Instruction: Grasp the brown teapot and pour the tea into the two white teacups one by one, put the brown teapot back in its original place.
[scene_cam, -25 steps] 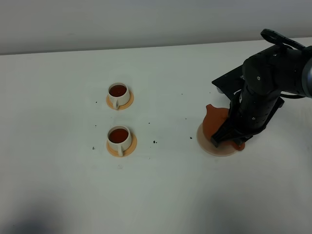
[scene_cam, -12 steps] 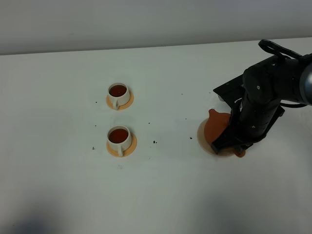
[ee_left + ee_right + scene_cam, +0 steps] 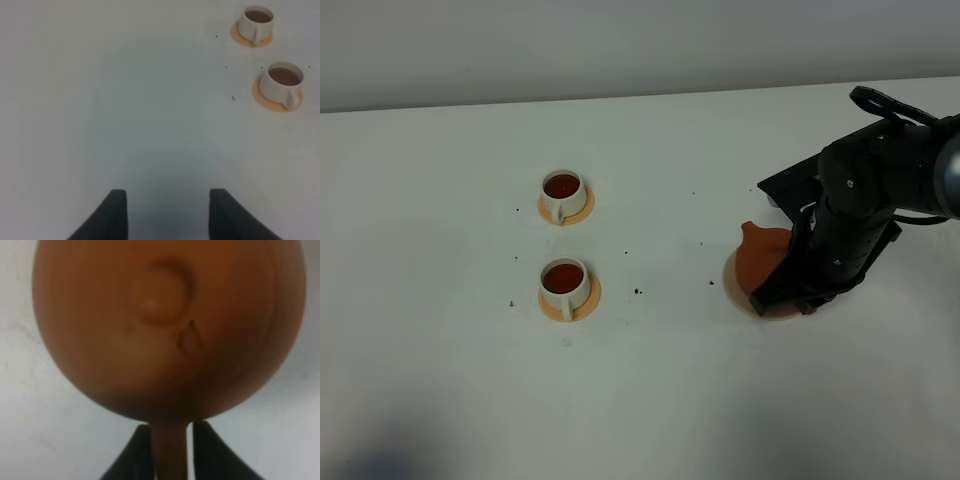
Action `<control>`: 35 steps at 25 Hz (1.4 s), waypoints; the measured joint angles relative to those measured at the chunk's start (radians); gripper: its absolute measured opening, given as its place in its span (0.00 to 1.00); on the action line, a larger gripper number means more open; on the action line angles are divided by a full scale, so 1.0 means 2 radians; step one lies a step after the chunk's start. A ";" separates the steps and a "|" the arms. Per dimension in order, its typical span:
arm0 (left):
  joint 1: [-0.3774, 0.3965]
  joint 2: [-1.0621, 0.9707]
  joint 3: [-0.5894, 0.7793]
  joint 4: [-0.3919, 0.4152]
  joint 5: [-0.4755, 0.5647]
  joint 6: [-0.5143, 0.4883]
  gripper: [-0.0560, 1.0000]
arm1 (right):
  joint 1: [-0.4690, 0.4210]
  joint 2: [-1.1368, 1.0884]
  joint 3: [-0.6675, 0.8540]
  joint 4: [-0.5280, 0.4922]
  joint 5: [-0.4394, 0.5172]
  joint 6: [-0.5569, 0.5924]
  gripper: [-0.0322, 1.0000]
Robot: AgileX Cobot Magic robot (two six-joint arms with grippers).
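Observation:
The brown teapot sits upright on the pale coaster at the right, its spout pointing to the far left. It fills the right wrist view, lid knob up. My right gripper reaches down over its near side, largely hiding it. The two dark fingers flank the loop handle with thin gaps, slightly open. The two white teacups stand at the left, both holding dark tea. My left gripper hangs open over bare table, with both cups beyond it.
Each cup rests on a small orange disc. Dark specks dot the white table between the cups and the teapot. The black right arm comes in from the right edge.
The teapot has come down and settled level on the coaster. The right arm sank slightly with it, and the fingers have loosened from the handle.

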 joint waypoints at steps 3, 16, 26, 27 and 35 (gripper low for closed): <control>0.000 0.000 0.000 0.000 0.000 0.000 0.42 | 0.000 0.000 -0.001 0.000 0.010 0.001 0.35; 0.000 0.000 0.000 0.000 0.000 0.000 0.42 | 0.000 -0.118 -0.007 0.012 0.213 0.002 0.47; 0.000 0.000 0.000 0.000 0.000 0.000 0.42 | 0.000 -0.421 0.188 0.014 0.228 0.052 0.40; 0.000 0.000 0.000 0.000 0.000 0.000 0.42 | 0.000 -0.451 0.204 0.014 0.228 0.056 0.40; 0.000 0.000 0.000 0.000 0.000 0.000 0.42 | 0.000 -0.653 0.296 0.014 0.230 0.066 0.40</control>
